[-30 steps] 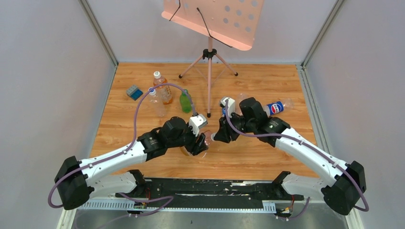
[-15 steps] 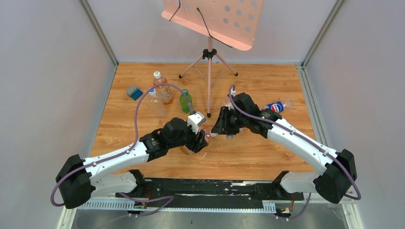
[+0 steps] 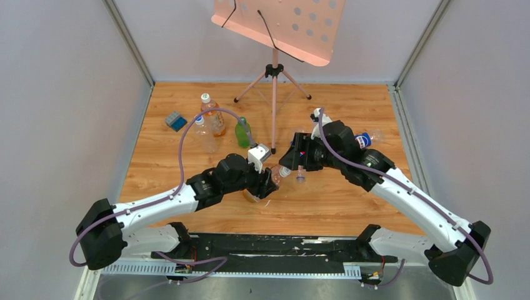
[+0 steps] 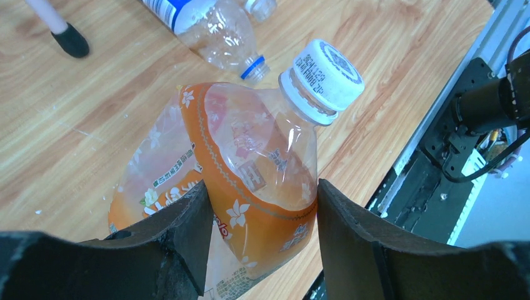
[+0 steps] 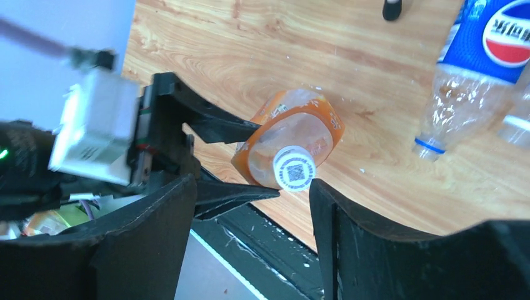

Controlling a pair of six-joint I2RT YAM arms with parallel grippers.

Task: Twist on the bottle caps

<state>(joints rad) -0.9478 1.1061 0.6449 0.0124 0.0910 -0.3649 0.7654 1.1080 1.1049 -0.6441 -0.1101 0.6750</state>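
The left gripper (image 4: 262,187) is clamped on the belly of the orange-labelled bottle (image 4: 250,156), holding it tilted. The bottle's long axis runs from that grip up and to the right, ending in the white cap (image 4: 325,78), which sits on the neck; how tight it is I cannot tell. Just beyond the cap, roughly on that axis, the right gripper (image 5: 250,182) faces it with jaws apart, touching nothing, and is the nearer arm for any further turn. Farther right of the bottle lies a capless Pepsi bottle (image 5: 481,44).
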